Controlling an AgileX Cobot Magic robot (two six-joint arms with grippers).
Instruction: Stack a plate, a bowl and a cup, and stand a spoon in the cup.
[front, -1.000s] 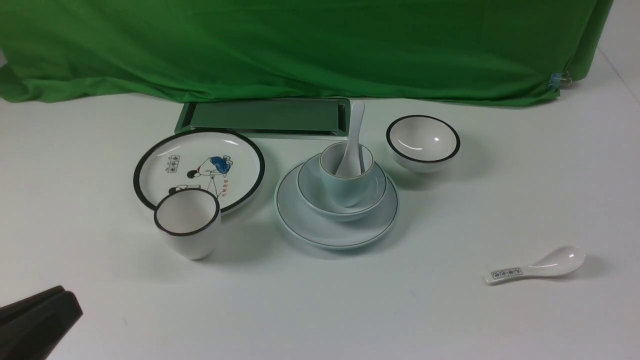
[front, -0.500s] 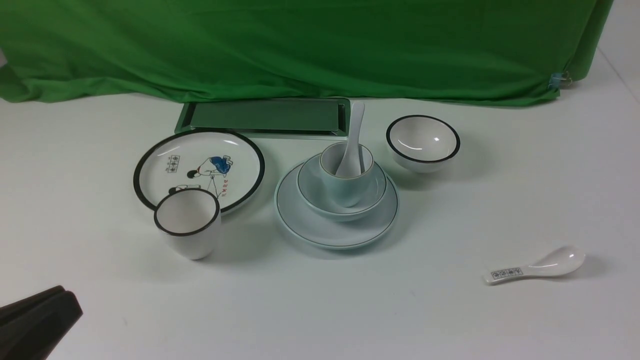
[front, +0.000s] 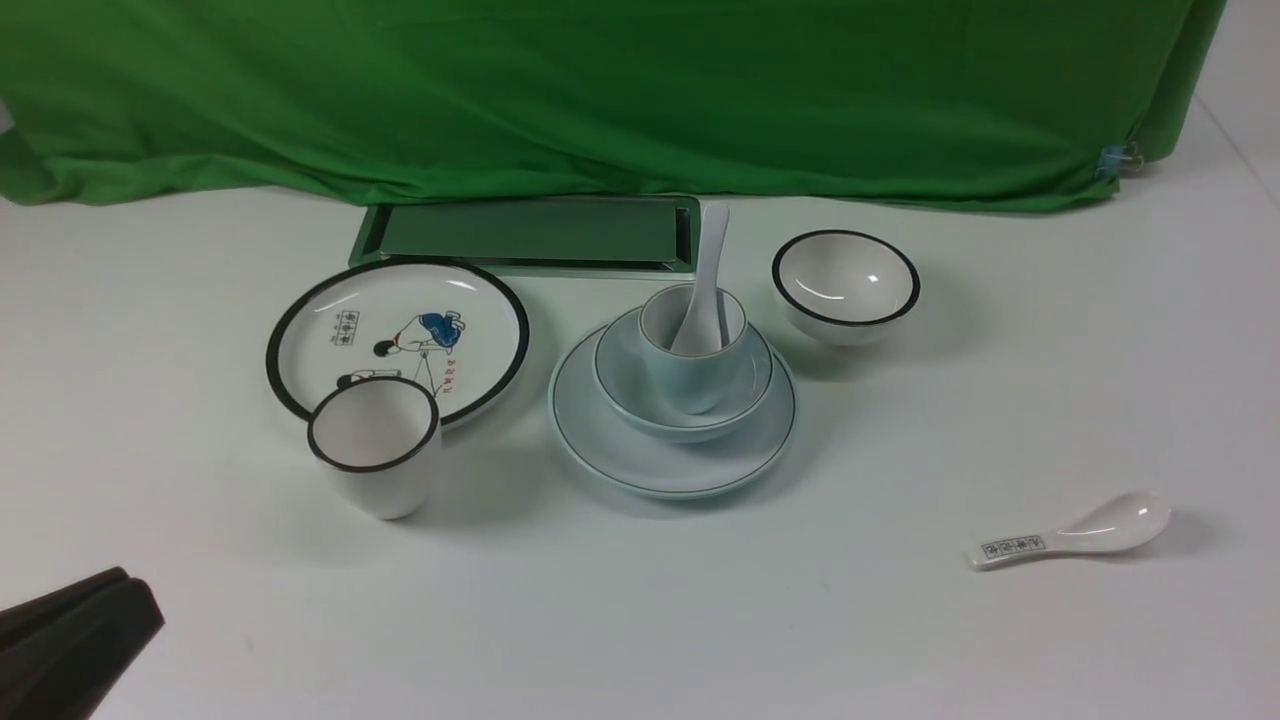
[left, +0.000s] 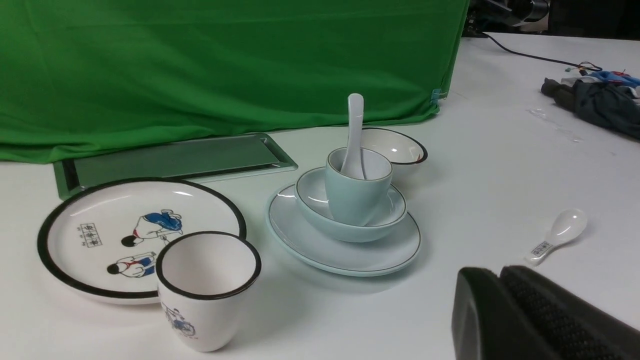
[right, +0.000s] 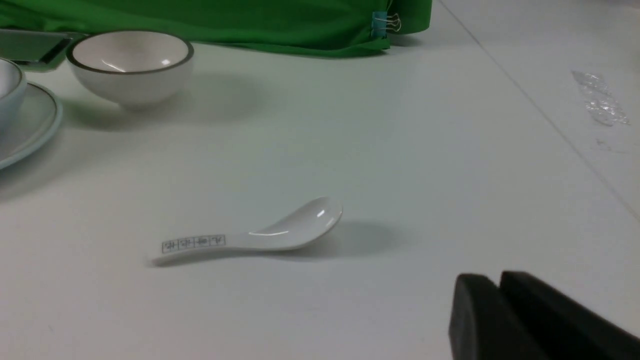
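In the front view the pale blue plate (front: 640, 462) lies mid-table with the shallow bowl (front: 748, 395) on it. The cup (front: 690, 378) stands in the bowl. A plain white spoon (front: 709, 268) stands in the cup, handle up and leaning back. The left wrist view shows the same stack: plate (left: 320, 250), bowl (left: 310, 190), cup (left: 352, 197), spoon (left: 355, 125). My left gripper (front: 125, 580) (left: 500, 270) rests shut and empty at the near left, far from the stack. My right gripper (right: 500, 276) is out of the front view; its wrist view shows the jaws together, holding nothing.
A black-rimmed cartoon plate (front: 400, 330) and black-rimmed cup (front: 375, 450) sit left of the stack. A black-rimmed bowl (front: 845, 285) is to its right. A patterned spoon (front: 1080, 535) (right: 250, 239) lies at the near right. A metal tray (front: 530, 235) and green cloth (front: 600, 90) line the back.
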